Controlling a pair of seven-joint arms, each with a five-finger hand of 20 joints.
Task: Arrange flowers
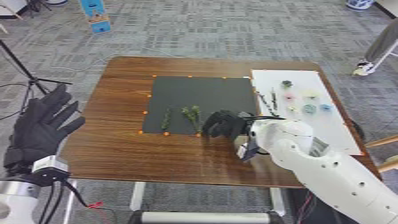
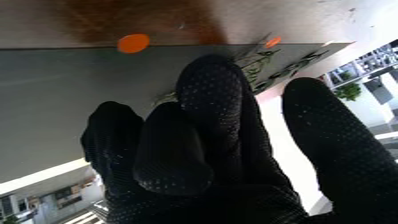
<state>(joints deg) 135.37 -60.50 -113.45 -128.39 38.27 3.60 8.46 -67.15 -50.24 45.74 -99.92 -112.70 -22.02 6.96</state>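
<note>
In the head view, my right hand (image 1: pixel 223 123) is at the lower right corner of the dark mat (image 1: pixel 200 89), its fingers relaxed and holding nothing. Just left of it, a leafy green sprig (image 1: pixel 192 114) lies on the mat, with a thinner sprig (image 1: pixel 166 120) farther left. Dark twigs (image 1: pixel 265 103) and small coloured flowers (image 1: pixel 309 108) lie on the white sheet (image 1: pixel 275 79). My left hand (image 1: pixel 43 122) is off the table's left side, fingers straight. In the right wrist view, my right hand (image 2: pixel 218 120) holds its thumb apart from the fingers; the leafy sprig (image 2: pixel 258 64) is partly hidden behind them.
Small orange markers (image 1: pixel 166 133) line the mat's edges. The brown wooden table (image 1: pixel 115 147) extends around the mat and sheet. A black stand (image 1: pixel 34 79) is beyond the left side, and a wooden chair (image 1: pixel 384 141) is near the right edge.
</note>
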